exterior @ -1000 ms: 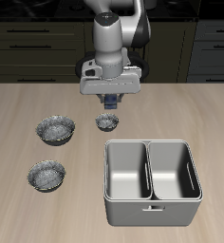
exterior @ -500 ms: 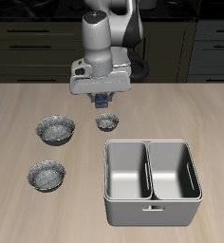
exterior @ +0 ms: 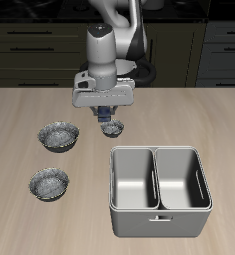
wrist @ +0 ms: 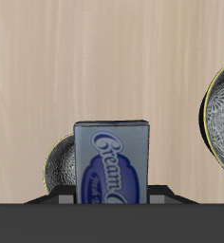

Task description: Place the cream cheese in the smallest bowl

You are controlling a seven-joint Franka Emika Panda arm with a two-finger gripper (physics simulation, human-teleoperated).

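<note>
My gripper (exterior: pixel 105 112) is shut on the cream cheese (exterior: pixel 107 108), a small pale grey-blue box with a dark blue label. It holds the box upright a little above the table. The box fills the middle of the wrist view (wrist: pixel 112 163). The smallest bowl (exterior: pixel 113 127), grey, speckled and shallow, stands on the table just below the gripper and slightly nearer the front edge. In the wrist view the smallest bowl (wrist: pixel 58 169) is partly hidden behind the box. The box is above the bowl's edge and does not touch it.
Two wider grey speckled bowls (exterior: pixel 60 136) (exterior: pixel 49 183) stand beside the smallest one, one of them near the front edge. The rim of one wider bowl (wrist: pixel 221 114) shows in the wrist view. A large grey two-compartment tub (exterior: pixel 157 189) stands close to the smallest bowl, toward the front.
The gripper has carried the cream cheese sideways toward the wider bowls' side and a little lower. The bowls and the tub have not moved.
</note>
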